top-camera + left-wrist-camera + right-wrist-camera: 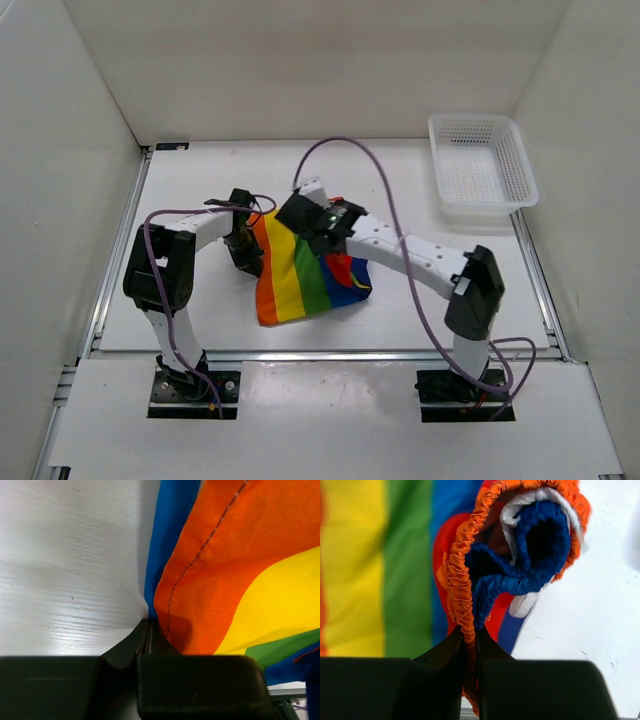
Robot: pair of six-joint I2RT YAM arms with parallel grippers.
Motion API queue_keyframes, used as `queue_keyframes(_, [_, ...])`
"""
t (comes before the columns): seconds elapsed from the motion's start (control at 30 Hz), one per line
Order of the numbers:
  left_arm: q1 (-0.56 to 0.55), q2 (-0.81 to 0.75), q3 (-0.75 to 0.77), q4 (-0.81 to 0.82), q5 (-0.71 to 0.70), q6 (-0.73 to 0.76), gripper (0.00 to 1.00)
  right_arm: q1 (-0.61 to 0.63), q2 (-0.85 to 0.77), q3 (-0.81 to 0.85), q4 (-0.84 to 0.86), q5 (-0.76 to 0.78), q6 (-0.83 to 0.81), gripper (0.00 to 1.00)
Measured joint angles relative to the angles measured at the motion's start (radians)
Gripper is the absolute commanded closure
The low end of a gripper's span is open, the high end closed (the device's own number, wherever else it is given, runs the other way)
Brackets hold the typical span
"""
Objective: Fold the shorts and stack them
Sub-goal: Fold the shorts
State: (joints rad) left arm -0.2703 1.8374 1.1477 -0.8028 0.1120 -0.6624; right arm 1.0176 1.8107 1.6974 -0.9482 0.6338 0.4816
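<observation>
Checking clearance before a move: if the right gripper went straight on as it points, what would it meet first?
The shorts themselves: the right gripper is shut on their orange elastic waistband, and the bunched blue and orange cloth lies right ahead of its tips. Depth to the table beyond is unclear.

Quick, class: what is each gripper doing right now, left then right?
Left gripper: closed, pinching the orange edge of the shorts.
Right gripper: closed, gripping the shorts' orange elastic waistband.
</observation>
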Motion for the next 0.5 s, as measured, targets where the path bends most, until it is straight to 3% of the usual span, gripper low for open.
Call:
queue_keyframes(0.2, [0.000, 0.000, 0.000, 0.000, 0.000, -0.001, 0.90, 0.128, 0.204, 0.189, -0.023, 0.018, -0.011, 1.00])
queue_keyframes(0.37, [0.000, 0.000, 0.000, 0.000, 0.000, -0.001, 0.90, 0.177, 0.266, 0.238, -0.016, 0.003, -0.034, 1.00])
queue_keyframes(0.4, [0.000, 0.000, 0.000, 0.000, 0.000, -0.002, 0.90, 0.179, 0.267, 0.237, -0.009, -0.015, -0.045, 0.90])
queue_keyframes(0.43, [0.000, 0.000, 0.000, 0.000, 0.000, -0.004, 0.90, 0.180, 0.266, 0.234, 0.006, -0.029, -0.053, 0.67])
queue_keyframes(0.5, [0.006, 0.000, 0.000, 0.000, 0.001, -0.003, 0.76, 0.177, 0.253, 0.211, 0.066, -0.064, -0.069, 0.00])
